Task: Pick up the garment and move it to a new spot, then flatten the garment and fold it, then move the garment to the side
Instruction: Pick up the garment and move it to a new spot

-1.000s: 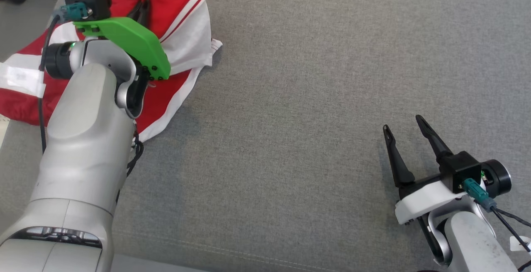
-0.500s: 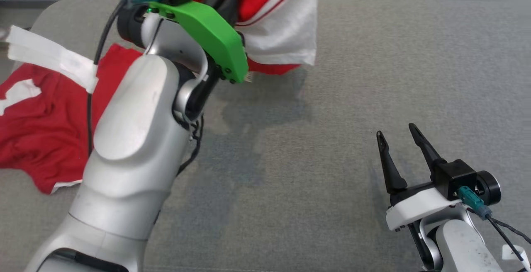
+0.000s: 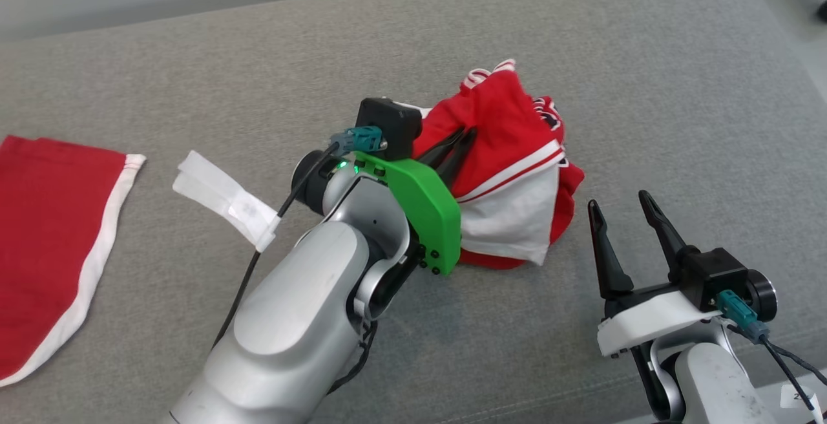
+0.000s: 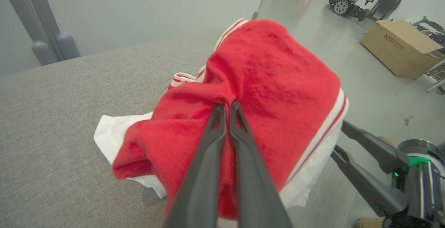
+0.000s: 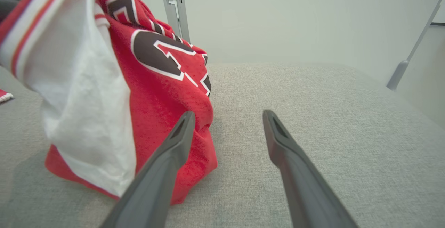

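The left gripper (image 3: 469,132) is clamped on the garment (image 3: 510,120). In the left wrist view its two dark fingers lie pressed together, with a pucker of red cloth caught at their tips. The garment is a red jersey with a white side panel edged in red and white stripes, and it hangs bunched from that pinch. It is a little right of the middle of the grey padded surface (image 3: 194,88), well in from the far edge and the right edge. The right wrist view shows its lowest folds down on the padding, and a dark numeral outlined in white on the side facing that camera. A green bracket (image 3: 426,211) on the left wrist covers part of the garment's near-left side in the head view. The right gripper (image 3: 617,200) is close to the near edge of the surface, just right of the garment, its fingers spread wide apart with nothing between them. A narrow strip of grey shows between its left finger and the red cloth. A second red cloth with white trim (image 3: 45,217) lies flat at the left edge of the surface, well apart from the garment. A strip of white tape (image 3: 223,198) is wrapped around the left arm's cable. In the left wrist view a cardboard box (image 4: 396,47) stands on the floor beyond the surface.
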Controlling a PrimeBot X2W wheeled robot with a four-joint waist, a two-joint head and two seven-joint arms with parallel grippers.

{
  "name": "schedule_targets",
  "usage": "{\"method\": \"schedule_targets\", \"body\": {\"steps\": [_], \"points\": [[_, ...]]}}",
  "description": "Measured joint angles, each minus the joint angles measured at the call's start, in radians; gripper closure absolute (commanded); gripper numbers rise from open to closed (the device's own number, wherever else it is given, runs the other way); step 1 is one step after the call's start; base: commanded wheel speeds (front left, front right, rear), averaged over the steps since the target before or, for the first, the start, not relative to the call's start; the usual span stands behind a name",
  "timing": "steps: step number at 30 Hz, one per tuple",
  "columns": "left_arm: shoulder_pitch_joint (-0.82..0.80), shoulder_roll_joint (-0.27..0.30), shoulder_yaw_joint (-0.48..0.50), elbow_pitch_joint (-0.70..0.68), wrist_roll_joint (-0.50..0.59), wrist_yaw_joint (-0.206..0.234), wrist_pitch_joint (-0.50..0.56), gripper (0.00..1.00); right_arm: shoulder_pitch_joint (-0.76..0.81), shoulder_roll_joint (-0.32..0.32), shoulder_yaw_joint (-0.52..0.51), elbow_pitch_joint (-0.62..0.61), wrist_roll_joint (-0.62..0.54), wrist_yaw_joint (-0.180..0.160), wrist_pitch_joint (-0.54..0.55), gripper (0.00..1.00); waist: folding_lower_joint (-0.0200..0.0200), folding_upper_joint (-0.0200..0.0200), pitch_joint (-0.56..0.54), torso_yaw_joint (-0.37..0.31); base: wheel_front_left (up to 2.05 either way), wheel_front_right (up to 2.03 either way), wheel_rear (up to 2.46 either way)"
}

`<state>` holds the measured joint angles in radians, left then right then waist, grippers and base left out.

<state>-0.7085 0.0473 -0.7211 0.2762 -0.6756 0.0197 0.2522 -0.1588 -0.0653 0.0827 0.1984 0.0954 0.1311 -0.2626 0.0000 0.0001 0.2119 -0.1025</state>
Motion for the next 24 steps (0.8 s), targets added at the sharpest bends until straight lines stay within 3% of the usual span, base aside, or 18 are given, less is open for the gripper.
{"method": "schedule_targets", "body": {"steps": [9, 11, 12, 13, 20, 24], "points": [[0.045, 0.009, 0.009, 0.32, -0.003, -0.018, -0.128, 1.0, 0.0, 0.013, 0.007, 0.001, 0.007, 0.0, 0.0, 0.0, 0.0, 0.0, 0.041, -0.118, 0.0, 0.0, 0.0], [0.045, 0.008, 0.022, 0.347, -0.014, -0.026, -0.173, 0.47, 0.0, 0.013, 0.002, -0.005, 0.002, 0.0, 0.0, 0.0, 0.0, 0.0, 0.039, -0.123, 0.0, 0.0, 0.0], [0.048, 0.007, 0.026, 0.352, -0.024, -0.033, -0.192, 0.04, 0.001, 0.013, -0.001, -0.01, -0.004, 0.0, 0.0, 0.0, 0.0, 0.0, 0.037, -0.122, 0.0, 0.0, 0.0], [0.053, 0.005, 0.03, 0.355, -0.035, -0.037, -0.209, 0.0, 0.004, 0.014, -0.006, -0.018, -0.007, 0.0, 0.0, 0.0, 0.0, 0.0, 0.035, -0.12, 0.0, 0.0, 0.0], [0.134, 0.019, 0.063, 0.278, -0.063, -0.031, -0.348, 0.0, 0.052, -0.044, -0.043, -0.083, -0.03, 0.0, 0.0, 0.0, 0.0, 0.0, -0.006, -0.08, 0.0, 0.0, 0.0], [0.218, 0.102, 0.088, 0.176, -0.044, 0.014, -0.411, 0.0, 0.098, -0.099, -0.075, -0.128, -0.036, 0.0, 0.0, 0.0, 0.0, 0.0, -0.048, -0.036, 0.0, 0.0, 0.0]]}}
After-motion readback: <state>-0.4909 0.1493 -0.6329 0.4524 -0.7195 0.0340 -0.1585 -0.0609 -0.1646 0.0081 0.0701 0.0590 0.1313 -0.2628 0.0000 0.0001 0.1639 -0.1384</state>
